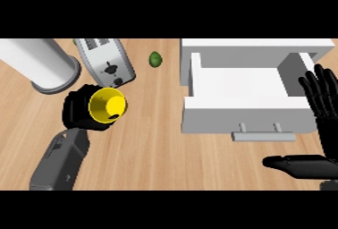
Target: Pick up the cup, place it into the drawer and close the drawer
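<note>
Right hand (321, 129) cut off, left hand (80, 109) hidden behind cup (107, 105)

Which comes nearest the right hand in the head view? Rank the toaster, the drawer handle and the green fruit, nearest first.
Measured from the right hand, open at the view's right edge:
1. Drawer handle, on the open drawer's front, just left of the hand.
2. Green fruit, on the counter left of the drawer.
3. Toaster, farther left, beside the white cylinder.

You can't see most of the black left hand (79, 109) behind the yellow plastic cup (107, 104) it grips at centre left.
</note>
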Controlling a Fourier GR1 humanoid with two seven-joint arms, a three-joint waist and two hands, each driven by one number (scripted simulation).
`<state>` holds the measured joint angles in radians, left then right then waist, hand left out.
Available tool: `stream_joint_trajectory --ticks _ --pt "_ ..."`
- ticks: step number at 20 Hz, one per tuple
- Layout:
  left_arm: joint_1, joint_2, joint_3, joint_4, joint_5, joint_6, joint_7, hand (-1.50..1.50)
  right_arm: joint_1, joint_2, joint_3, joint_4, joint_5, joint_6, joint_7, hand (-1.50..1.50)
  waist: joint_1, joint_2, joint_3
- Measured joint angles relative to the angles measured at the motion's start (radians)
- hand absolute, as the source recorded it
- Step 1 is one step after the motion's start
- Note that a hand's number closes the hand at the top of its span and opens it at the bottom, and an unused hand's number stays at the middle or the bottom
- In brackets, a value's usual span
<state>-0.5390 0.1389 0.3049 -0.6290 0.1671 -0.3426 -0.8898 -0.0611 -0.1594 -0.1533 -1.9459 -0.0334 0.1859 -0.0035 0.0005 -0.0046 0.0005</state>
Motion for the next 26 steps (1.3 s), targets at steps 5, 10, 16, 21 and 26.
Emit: stream_joint_trajectory --ticks 5,10,16,21,26 --pt "-0.034 -0.049 -0.065 -0.197 -0.008 0.073 0.122 1.50 0.012 0.005 0.001 0.008 0.012 -0.002 -0.016 -1.50 0.006 -0.002 0.001" --pt "-0.114 -0.098 -0.130 -0.347 -0.015 0.165 0.287 1.50 0.011 -0.002 -0.005 0.014 0.007 0.008 -0.015 -1.50 0.002 -0.001 0.001" --pt "-0.248 -0.127 -0.224 -0.402 -0.019 0.306 0.441 1.50 0.005 -0.002 -0.014 0.026 0.002 0.010 -0.026 -1.50 -0.006 0.002 0.000" --pt "-0.366 -0.135 -0.306 -0.372 -0.004 0.426 0.532 1.50 -0.010 -0.016 -0.027 0.037 -0.011 0.023 -0.021 -1.50 -0.012 0.004 0.000" --pt "-0.514 -0.138 -0.354 -0.249 0.046 0.533 0.577 1.50 -0.010 -0.017 -0.028 0.015 -0.021 0.028 -0.009 -1.50 -0.024 0.007 0.000"
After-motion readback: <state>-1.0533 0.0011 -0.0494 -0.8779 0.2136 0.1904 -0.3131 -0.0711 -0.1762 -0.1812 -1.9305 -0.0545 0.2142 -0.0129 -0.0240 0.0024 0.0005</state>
